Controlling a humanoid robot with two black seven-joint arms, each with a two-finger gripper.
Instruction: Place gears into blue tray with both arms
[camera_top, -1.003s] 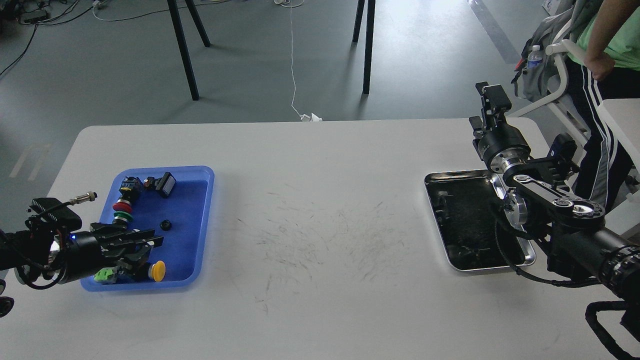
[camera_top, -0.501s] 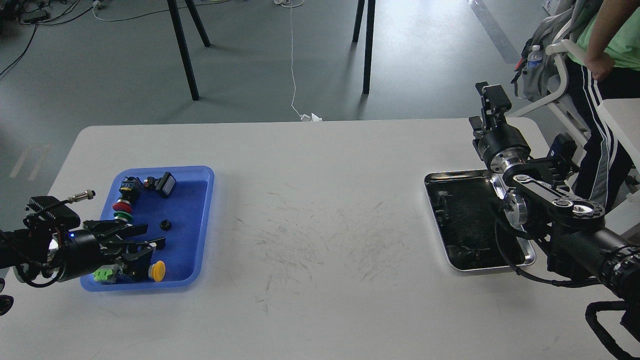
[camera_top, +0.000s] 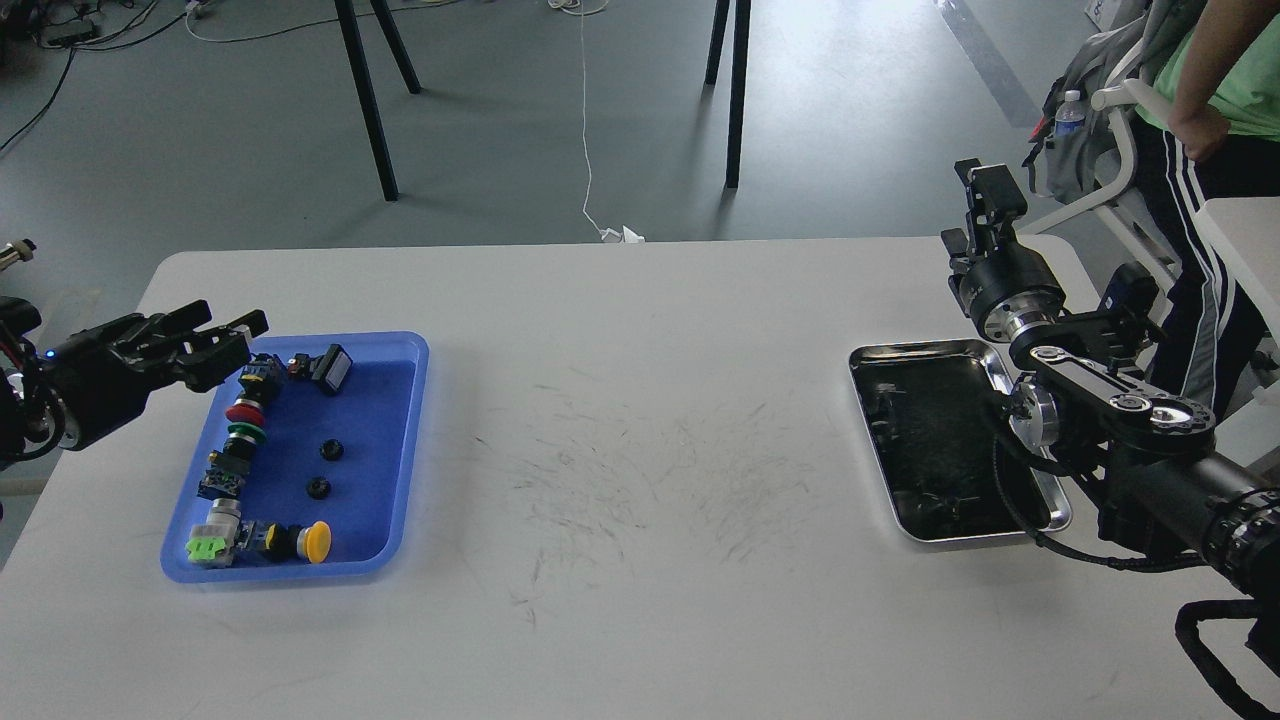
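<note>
We've got two gears sitting in the blue tray (camera_top: 400, 440) on the left side of the table (camera_top: 640, 400): far gear (camera_top: 331, 449) and near gear (camera_top: 318, 488), both on the bare blue floor, close to each other but not touching, roughly mid-tray. Along the tray's left edge and near edge there's a row of switches (camera_top: 240, 440) w/ red, green and yellow caps; the yellow one (camera_top: 316, 541) is at the near end, just below the near gear.

Our left gripper (camera_top: 235, 335) hangs above the table just off the tray's far-left corner, pointing right. Fingers look parted w/ nothing between them, so released, empty.

Our right gripper (camera_top: 985, 195) is up high over the far-right table edge, pointing away from us. It's dark and seen from behind, so we can't tell if the fingers are apart or closed, or if anything's in there. Right arm (camera_top: 1110, 400) crosses over the right rim of the metal tray (camera_top: 915, 530), which has a black lining. Can't make out individual gears on that lining, too dark tbh.

Person in a green shirt (camera_top: 1220, 80) stands past the table's far-right corner.
</note>
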